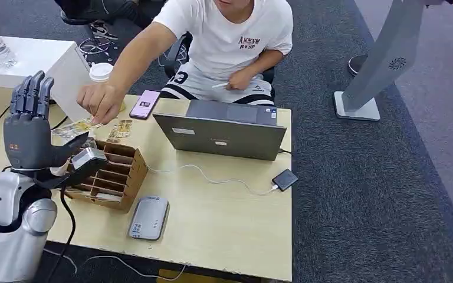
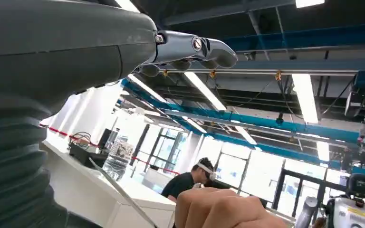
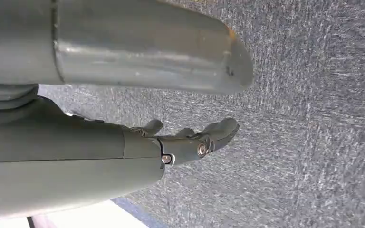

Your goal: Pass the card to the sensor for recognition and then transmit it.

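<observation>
Pale wood bench in my head view: my left hand stands raised, fingers wide and empty, ready to receive the card the person's hand holds just beside it. One sensor waits near the slotted box. Right wrist view: my right hand hangs over carpet, loosely apart, holding nothing.

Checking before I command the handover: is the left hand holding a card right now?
No: in the head view the left hand is raised with fingers upright and nothing in it, while the person's hand holds the card.
</observation>
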